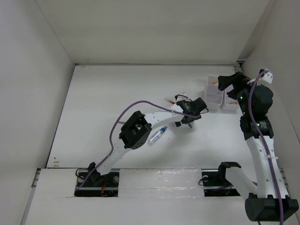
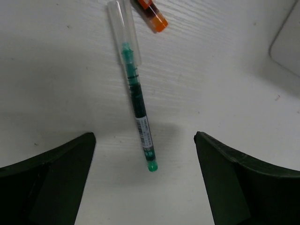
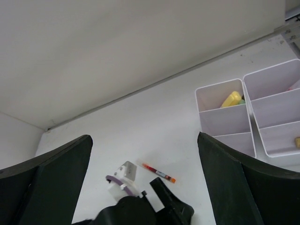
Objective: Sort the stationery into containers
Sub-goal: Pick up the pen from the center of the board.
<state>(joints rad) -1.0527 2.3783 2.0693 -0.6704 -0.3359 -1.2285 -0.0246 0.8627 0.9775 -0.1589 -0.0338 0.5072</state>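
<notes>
Shows the left arm reaching forward and to the right across the white bench, elbow raised, wrist tipped down. Puts the left pincer low over a green pen, fingers spread wide on either side and touching nothing. Finds that pen flat on the bench, a red pen just beyond its clear cap. Shows the right arm standing tall at the right edge, bent forward at the top. Holds the right pincer high by two white bins, spread wide and empty. Places a yellow highlighter in the left bin's far compartment and a blue-capped bottle beside the left forearm.
</notes>
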